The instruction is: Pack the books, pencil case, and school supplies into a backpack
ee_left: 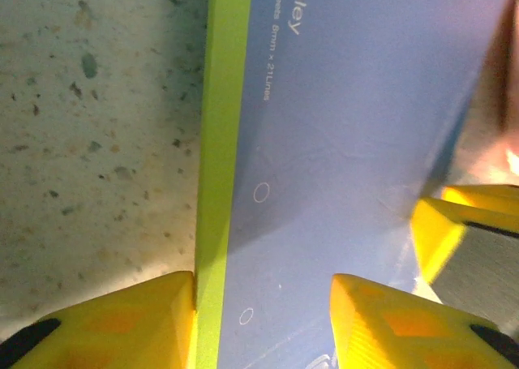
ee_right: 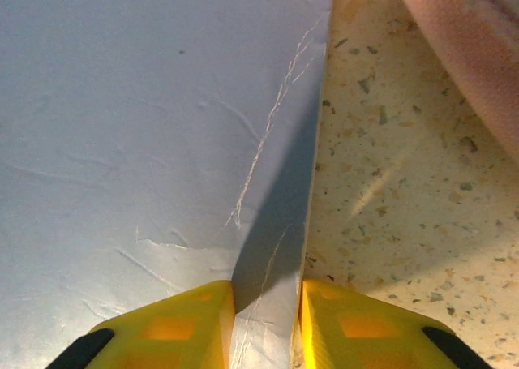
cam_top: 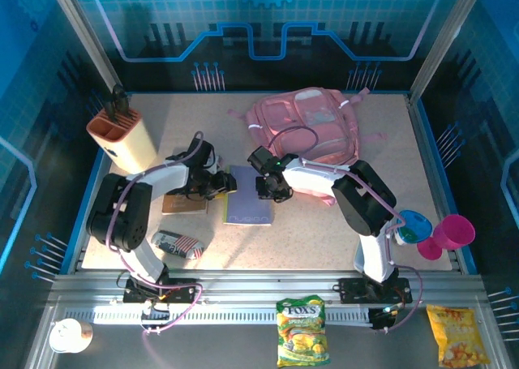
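On the table before the pink backpack point(cam_top: 308, 126), packing seems barely begun. The blue-purple notebook point(cam_top: 248, 197) lies flat, the left gripper point(ee_left: 263, 292) half-open astride its green spine. The right gripper point(ee_right: 266, 304) stands narrow over the opposite edge, whether pinching I cannot tell. The pencil case point(cam_top: 177, 244) waits outside.

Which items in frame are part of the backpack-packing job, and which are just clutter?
Job:
- pink backpack
- blue-purple book
- brown book
- striped pencil case
- beige holder, possibly: the dark items in it may be supplies

Lying about:
- green snack bag
- yellow snack bag
- blue cup
- pink cup
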